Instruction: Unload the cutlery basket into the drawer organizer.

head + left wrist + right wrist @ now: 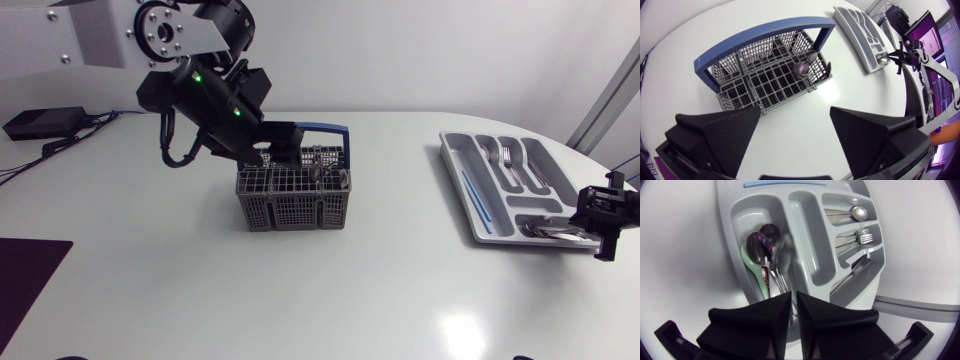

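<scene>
Left gripper (pixel 796 113) spread wide, empty, above cutlery basket (pixel 293 207) at table middle. Several utensils left in basket. Right gripper (pixel 794 303) apparently pinching spoon (pixel 784 255) by handle over drawer organizer (pixel 455 170). Risk: spoon lands askew on piled spoons; left fingers snag basket grid.
</scene>
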You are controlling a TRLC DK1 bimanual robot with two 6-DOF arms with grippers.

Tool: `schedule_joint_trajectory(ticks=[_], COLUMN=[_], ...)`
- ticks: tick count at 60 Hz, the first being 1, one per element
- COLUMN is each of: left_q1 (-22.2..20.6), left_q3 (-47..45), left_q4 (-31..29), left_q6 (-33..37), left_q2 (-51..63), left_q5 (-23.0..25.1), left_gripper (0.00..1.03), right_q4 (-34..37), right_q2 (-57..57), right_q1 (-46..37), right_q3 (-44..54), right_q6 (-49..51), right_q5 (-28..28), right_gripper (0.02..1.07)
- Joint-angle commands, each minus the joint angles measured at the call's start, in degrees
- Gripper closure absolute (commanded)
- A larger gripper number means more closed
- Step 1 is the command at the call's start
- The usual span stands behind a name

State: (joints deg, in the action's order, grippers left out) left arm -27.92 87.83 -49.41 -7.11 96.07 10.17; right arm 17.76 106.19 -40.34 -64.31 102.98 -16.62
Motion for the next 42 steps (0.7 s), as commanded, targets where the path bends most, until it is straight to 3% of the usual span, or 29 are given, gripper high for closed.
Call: schedule_joint_trajectory(ticks=[1, 5, 11, 23, 42], left_q1=[-0.20, -0.20, -0.20, -0.64, -1.87], left_q3=[-1.35, -1.35, -1.35, -1.61, -1.88], left_q4=[0.19, 0.19, 0.36, 1.68, 3.35], left_q6=[-1.15, -1.15, -1.15, -1.76, -3.96], left_q2=[1.05, 1.05, 1.05, 1.40, 2.19], left_q5=[-0.33, -0.42, -0.77, -1.91, -4.11], left_gripper=[0.06, 0.06, 0.06, 0.06, 0.06], right_q4=[-0.27, -0.53, -1.32, -1.06, 6.94], right_q2=[-0.11, -0.72, -2.74, -8.46, -19.88], right_q1=[-0.53, -0.71, -0.97, -0.09, 8.08], right_q3=[2.09, 2.70, 3.93, 8.15, 12.90], right_q6=[1.61, 1.52, 0.47, -4.10, -17.46], right_q5=[0.01, 0.01, -0.16, -1.40, -4.65], right_gripper=[0.80, 0.74, 0.58, 0.46, 0.44])
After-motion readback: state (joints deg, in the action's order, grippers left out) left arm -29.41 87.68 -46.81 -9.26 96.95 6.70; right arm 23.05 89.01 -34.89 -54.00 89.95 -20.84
